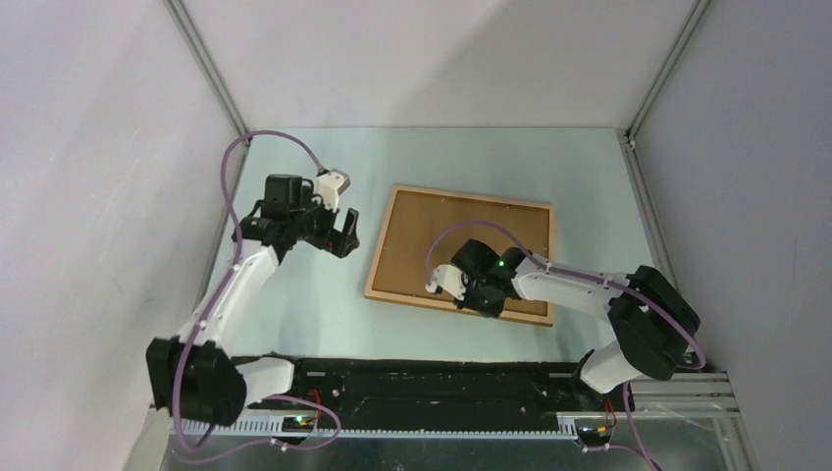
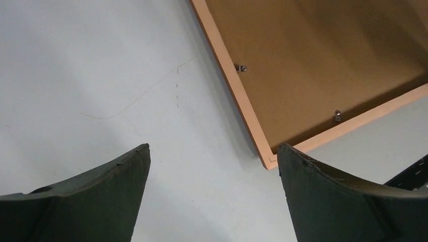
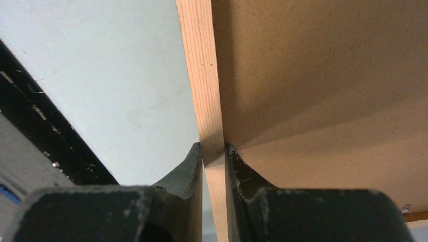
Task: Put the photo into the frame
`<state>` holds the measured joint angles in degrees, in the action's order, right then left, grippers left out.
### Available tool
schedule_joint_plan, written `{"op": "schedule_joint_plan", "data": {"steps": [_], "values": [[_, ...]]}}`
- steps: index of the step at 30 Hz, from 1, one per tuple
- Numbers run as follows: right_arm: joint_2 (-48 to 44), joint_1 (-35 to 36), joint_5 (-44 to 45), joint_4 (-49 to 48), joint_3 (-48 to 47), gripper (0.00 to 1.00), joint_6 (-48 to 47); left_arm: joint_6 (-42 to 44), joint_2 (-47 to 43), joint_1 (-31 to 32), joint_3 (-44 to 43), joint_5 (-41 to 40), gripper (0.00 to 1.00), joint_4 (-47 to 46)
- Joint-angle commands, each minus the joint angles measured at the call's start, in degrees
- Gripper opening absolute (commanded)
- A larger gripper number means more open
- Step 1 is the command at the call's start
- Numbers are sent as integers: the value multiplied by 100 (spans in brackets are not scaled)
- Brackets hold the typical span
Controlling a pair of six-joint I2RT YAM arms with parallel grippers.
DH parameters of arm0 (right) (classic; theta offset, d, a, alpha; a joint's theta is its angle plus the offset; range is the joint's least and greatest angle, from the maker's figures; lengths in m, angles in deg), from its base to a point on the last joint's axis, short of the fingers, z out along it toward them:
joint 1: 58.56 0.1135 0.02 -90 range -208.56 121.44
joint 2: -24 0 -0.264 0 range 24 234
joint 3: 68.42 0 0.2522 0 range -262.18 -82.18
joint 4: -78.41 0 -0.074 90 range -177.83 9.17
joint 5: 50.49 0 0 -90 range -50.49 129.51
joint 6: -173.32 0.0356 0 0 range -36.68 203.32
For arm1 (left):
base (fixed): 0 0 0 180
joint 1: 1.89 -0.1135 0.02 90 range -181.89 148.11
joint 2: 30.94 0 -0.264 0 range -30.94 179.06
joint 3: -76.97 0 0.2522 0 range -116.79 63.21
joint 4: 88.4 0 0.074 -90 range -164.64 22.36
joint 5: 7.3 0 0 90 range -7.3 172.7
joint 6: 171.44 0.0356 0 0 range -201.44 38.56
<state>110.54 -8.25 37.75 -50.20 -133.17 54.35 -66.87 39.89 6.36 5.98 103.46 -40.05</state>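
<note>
Pale blue-green table point(image 1: 294, 319), light-wood frame point(image 1: 382, 243) flat on it, brown backing board point(image 1: 422, 224) upward.

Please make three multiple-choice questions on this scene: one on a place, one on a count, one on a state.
1. The left gripper is: A. over bare table, left of the frame; B. over the frame's middle; C. at the far right corner.
2. Count of metal tabs on the backing board, left wrist view: A. none; B. two; C. five.
3. The right gripper is: A. wide open in the air; B. closed on the frame's moulding; C. closed on a pen.
Answers: 1 A, the top view shows it off the frame's left edge. 2 B, two tabs show. 3 B, a finger sits on each side of the wood strip.
</note>
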Motion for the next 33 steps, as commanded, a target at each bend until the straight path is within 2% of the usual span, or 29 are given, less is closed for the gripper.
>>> {"op": "schedule_joint_plan", "data": {"steps": [1, 4, 9, 13, 20, 24, 28, 33], "values": [[-380, -161, -290, 505, -627, 0, -117, 389, -824, 232, 69, -95, 100, -239], [-419, -246, -502, 768, -958, 0, -225, 488, -1221, 525, 124, -361, 100, -234], [-419, -521, -939, 1436, -1648, 0, -366, 1018, -1914, 1766, 156, -1140, 100, -235], [-356, -823, -1392, 2053, -2399, 0, -550, 1399, -2006, 2713, 25, -1686, 99, -236], [-24, -1431, -2185, 3285, -3937, 0, -775, 2339, -1399, 3976, -388, -1926, 99, -278], [236, -1712, -2665, 3814, -4582, 0, -857, 2847, -778, 4416, -810, -2049, 97, -344], [424, -1896, -2937, 4161, -4934, 0, -912, 3268, -188, 4567, -1073, -2392, 95, -568], [489, -2160, -3352, 4432, -5137, 0, -998, 3480, 457, 4608, -1322, -2376, 91, -631]]}}
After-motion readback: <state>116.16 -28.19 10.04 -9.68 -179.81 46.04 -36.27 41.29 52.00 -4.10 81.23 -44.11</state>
